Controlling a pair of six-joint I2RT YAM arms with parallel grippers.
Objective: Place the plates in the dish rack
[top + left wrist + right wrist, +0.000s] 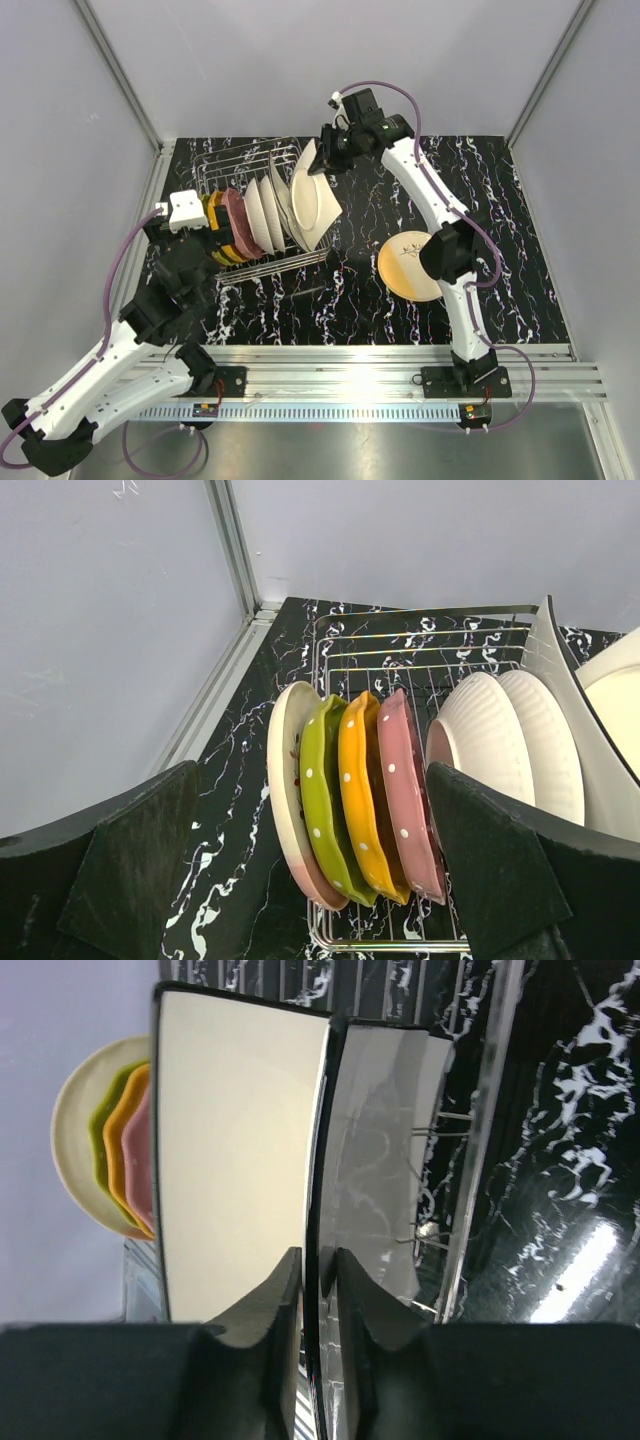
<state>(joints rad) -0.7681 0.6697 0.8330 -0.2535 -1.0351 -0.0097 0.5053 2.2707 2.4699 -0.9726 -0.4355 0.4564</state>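
Note:
The wire dish rack (238, 168) holds several plates on edge. From its left end stand a brown-rimmed white plate (285, 780), a lime-green plate (320, 790), an orange plate (360, 790), a pink plate (405, 790) and two ribbed white plates (480, 740). At the rack's right end a cream squarish plate (315, 200) leans. My right gripper (318, 1260) straddles its top rim with the jaws a sliver apart. A second squarish plate (385, 1160) stands just behind it. My left gripper (310, 810) is wide open at the rack's left end, holding nothing.
A round cream plate with a twig pattern (405, 262) lies flat on the black marbled table (330, 300), partly under my right arm's elbow. Grey walls close in the left, back and right. The rack's far rows (420, 640) hold no plates.

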